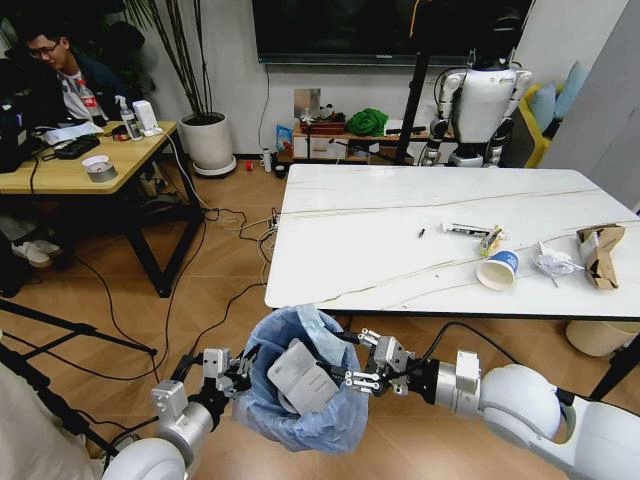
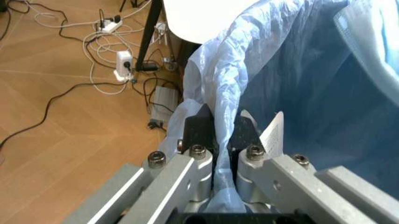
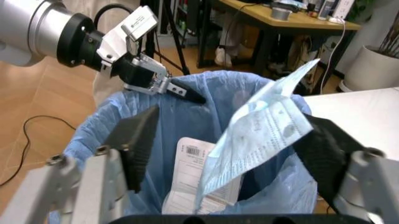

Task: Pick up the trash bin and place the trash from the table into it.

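The trash bin [image 1: 300, 400], lined with a crinkled blue bag, hangs off the floor in front of the table [image 1: 380, 250]. My left gripper [image 2: 223, 122] is shut on the bag-covered rim at the bin's left side [image 1: 238, 372]. At the bin's right rim, my right gripper [image 1: 362, 362] stands open over the mouth. A light-blue face mask stands between its fingers [image 3: 134, 140], above a printed paper [image 3: 190, 177] inside the bin. On the table's right part lie a paper cup [image 1: 498, 269], a clear wrapper [image 1: 553, 263], a brown paper bag [image 1: 600, 253] and a white strip [image 1: 465, 229].
A wooden desk [image 1: 80, 165] with a seated person stands at the left. Cables and a power strip [image 2: 123, 63] cross the floor between desk and table. A plant pot [image 1: 208, 142] and another robot [image 1: 485, 100] are behind. A cream bin [image 1: 600, 337] sits under the table's right end.
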